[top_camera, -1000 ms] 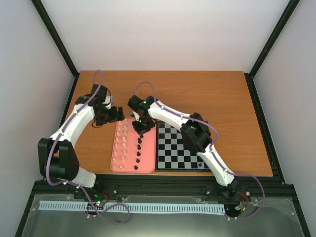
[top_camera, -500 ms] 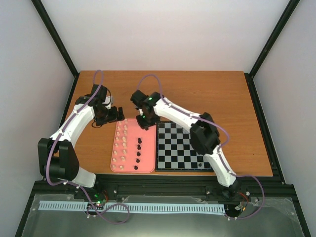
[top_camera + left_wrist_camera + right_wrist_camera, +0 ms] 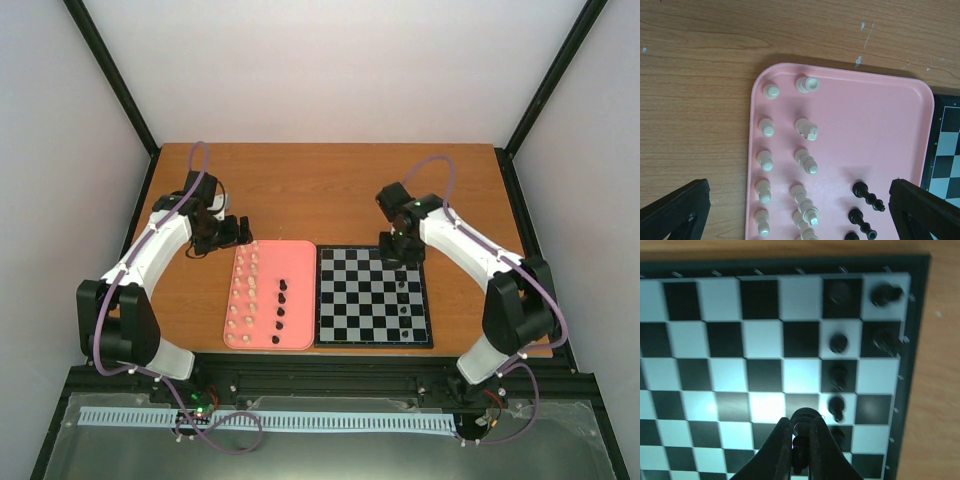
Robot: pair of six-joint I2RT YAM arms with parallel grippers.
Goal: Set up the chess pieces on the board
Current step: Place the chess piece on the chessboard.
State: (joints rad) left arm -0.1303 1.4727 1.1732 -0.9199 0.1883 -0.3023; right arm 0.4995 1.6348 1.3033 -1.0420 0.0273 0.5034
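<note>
The right pincer (image 3: 801,440) is clenching a dark piece (image 3: 803,419) just under its rounded head, hanging over the board (image 3: 765,330) near that board's right-hand edge. The piece is looking tiny, light and stiff, with a smooth turned body that is likely slippery. The narrow neck beneath the head is the sensible place to be pinching it, and gentle pressure should be enough. Its long axis seems to be running along the fingers, head toward the wrist and base toward the squares, so it is probably hanging near upright, though the base is hidden.

At about one o'clock from the pincer in the wrist view, other dark pieces (image 3: 838,342) are standing in two files along the edge. Seen from overhead, the board is lying on the desk (image 3: 330,180), with the pink tray (image 3: 303,262) just beside it at nine o'clock.

Over the tray's far-left corner the left pincer (image 3: 799,200) is hanging released, jaws wide, holding nothing. Below it cream pieces (image 3: 771,91) are sitting in two columns, and dark ones (image 3: 867,194) are standing on their bases, narrow ends pointing up.
</note>
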